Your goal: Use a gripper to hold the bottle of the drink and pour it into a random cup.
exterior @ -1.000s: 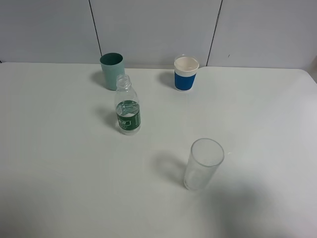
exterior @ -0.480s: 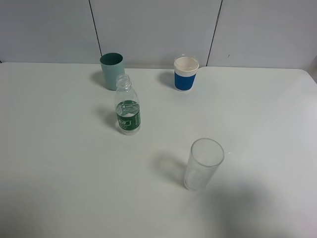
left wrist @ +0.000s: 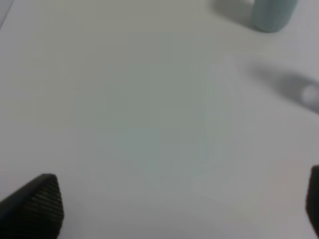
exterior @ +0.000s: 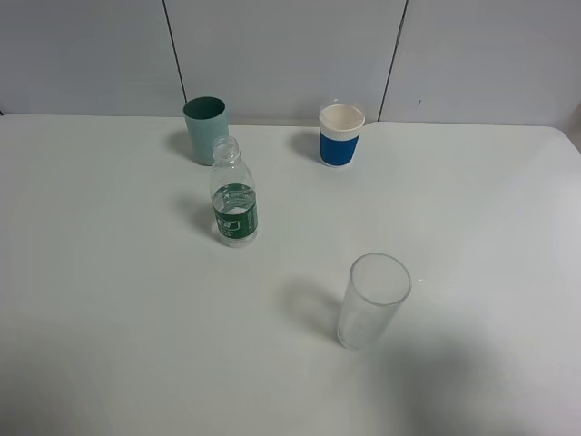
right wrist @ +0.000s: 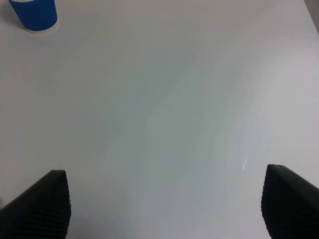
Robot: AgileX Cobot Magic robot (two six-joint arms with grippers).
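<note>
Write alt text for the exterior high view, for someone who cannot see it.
A small uncapped clear bottle with a green label stands upright on a white table, just in front of a teal cup. A white cup with a blue sleeve stands at the back, a tall clear glass nearer the camera. No arm is visible.

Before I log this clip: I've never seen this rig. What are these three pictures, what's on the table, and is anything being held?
It is a two-armed robot. One camera sits high above the white table; the other two ride on the wrists, and the dark textured tips at their edges are open gripper fingers: left gripper, right gripper. Neither holds anything.

On the table stand an uncapped bottle of the drink, a teal cup behind it, a white cup with blue sleeve and a clear tall glass, all upright and apart.
</note>
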